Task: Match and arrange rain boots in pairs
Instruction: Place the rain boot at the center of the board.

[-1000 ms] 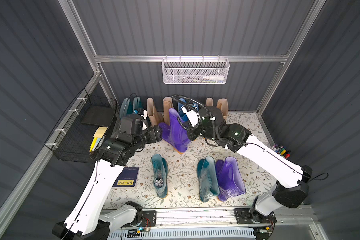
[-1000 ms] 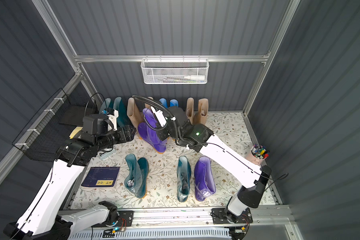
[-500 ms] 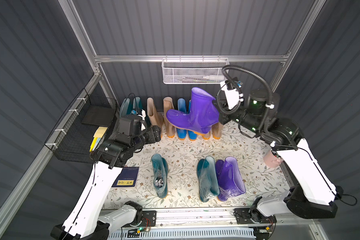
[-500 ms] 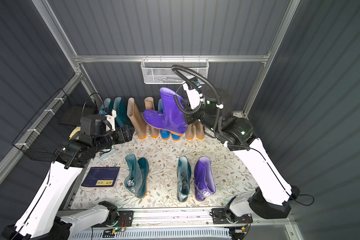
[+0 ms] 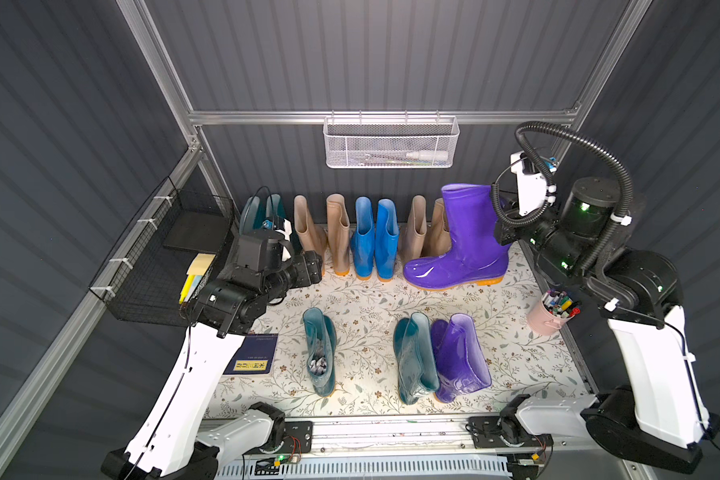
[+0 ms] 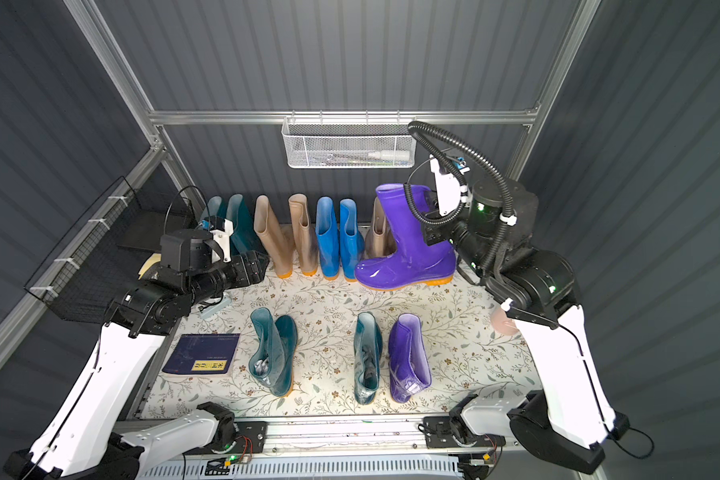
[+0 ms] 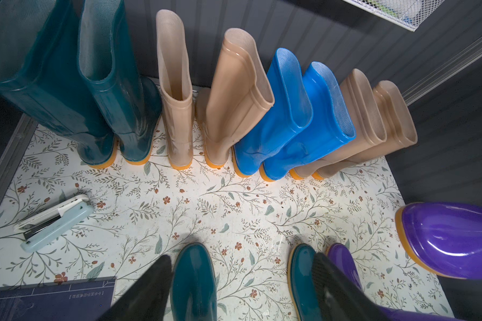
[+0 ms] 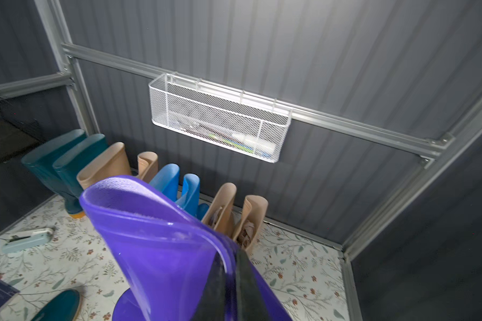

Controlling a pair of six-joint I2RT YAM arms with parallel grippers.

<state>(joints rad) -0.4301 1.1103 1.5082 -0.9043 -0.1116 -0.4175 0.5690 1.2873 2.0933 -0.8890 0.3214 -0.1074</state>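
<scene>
Purple boot (image 5: 462, 249) has swung from mid-row to the row's right end, beside the beige pair (image 5: 417, 232), cuff clamped in your right jaws; left jaws stand apart. Bring its mate (image 5: 460, 361) next.

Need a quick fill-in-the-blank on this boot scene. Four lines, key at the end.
1. The boot clamped in the right gripper is ___ in colour.
2. The left gripper is ___ and holds nothing.
3. In the back row, the flanking pairs on either side of the blue pair are ___.
4. The front boot standing alone near the notebook is ___.

Missing words: purple; open; beige; teal.
</scene>
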